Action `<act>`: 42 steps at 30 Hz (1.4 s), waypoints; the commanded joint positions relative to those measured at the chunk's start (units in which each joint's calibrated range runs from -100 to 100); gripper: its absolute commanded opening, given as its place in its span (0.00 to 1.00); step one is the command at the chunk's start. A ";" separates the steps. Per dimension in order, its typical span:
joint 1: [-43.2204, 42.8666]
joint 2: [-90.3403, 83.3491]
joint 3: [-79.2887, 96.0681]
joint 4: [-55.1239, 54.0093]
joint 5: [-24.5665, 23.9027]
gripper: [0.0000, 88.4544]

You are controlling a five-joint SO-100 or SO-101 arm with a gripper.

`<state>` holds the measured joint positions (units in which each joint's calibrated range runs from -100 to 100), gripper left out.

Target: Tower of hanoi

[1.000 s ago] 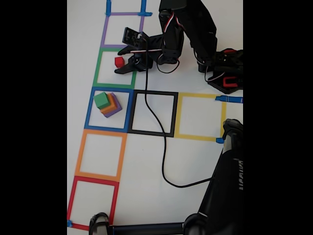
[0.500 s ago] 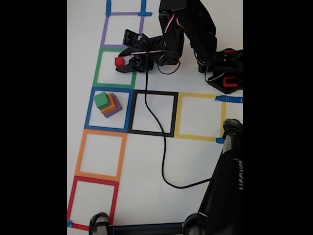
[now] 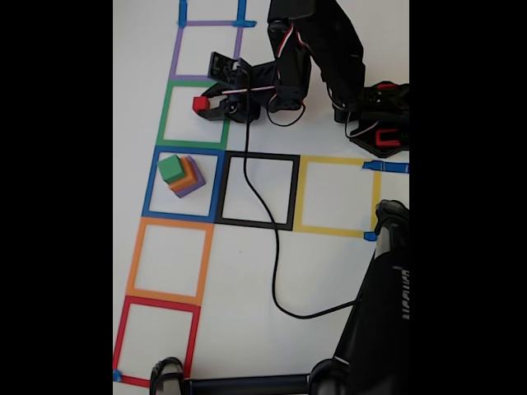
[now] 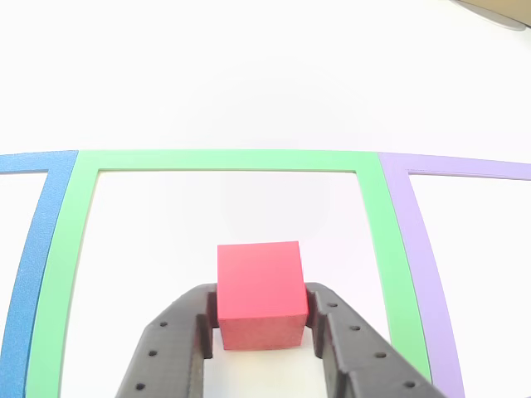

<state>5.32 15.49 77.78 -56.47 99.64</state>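
Gripper (image 4: 259, 327) jaws, spread a second ago, now pinching red cube (image 4: 259, 290); ready for lift toward stack (image 3: 181, 174).

A fixed view looks steeply down on the taped table (image 3: 329, 271) while the other view, close and low, shares the green tape square (image 3: 194, 115) (image 4: 224, 159).

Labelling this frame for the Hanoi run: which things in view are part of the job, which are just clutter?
Job:
- red cube, clamped in the gripper, inside the green tape square
- green cube on orange cube on purple cube, stacked in the blue tape square

Just there:
- black cable across the table
- black, yellow, orange-outline and red-outline squares
- camera stand
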 commanded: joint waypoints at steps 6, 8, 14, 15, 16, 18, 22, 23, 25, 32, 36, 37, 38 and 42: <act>-2.64 -14.40 -0.69 10.32 0.36 0.02; -3.41 -18.52 -0.96 13.80 0.36 0.02; -5.23 -32.08 -5.51 31.13 0.36 0.01; -5.42 -34.43 -6.78 35.09 0.36 0.01; -5.80 -36.53 -8.05 38.90 0.36 0.01; -6.95 -40.89 -10.78 45.94 0.36 0.01; -9.54 -49.69 -17.60 61.98 0.36 0.01; -10.21 -51.62 -20.41 67.16 0.36 0.01; -11.56 -54.37 -26.14 76.47 0.36 0.01; -16.16 -58.16 -47.51 102.62 0.36 0.01; -19.04 -58.16 -60.60 114.44 0.36 0.01; -19.80 -58.00 -63.96 117.36 0.36 0.01; -20.57 -57.76 -67.69 121.00 0.36 0.01; -23.92 -56.71 -82.23 133.39 0.36 0.01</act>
<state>-15.86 -40.65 10.67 66.55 100.00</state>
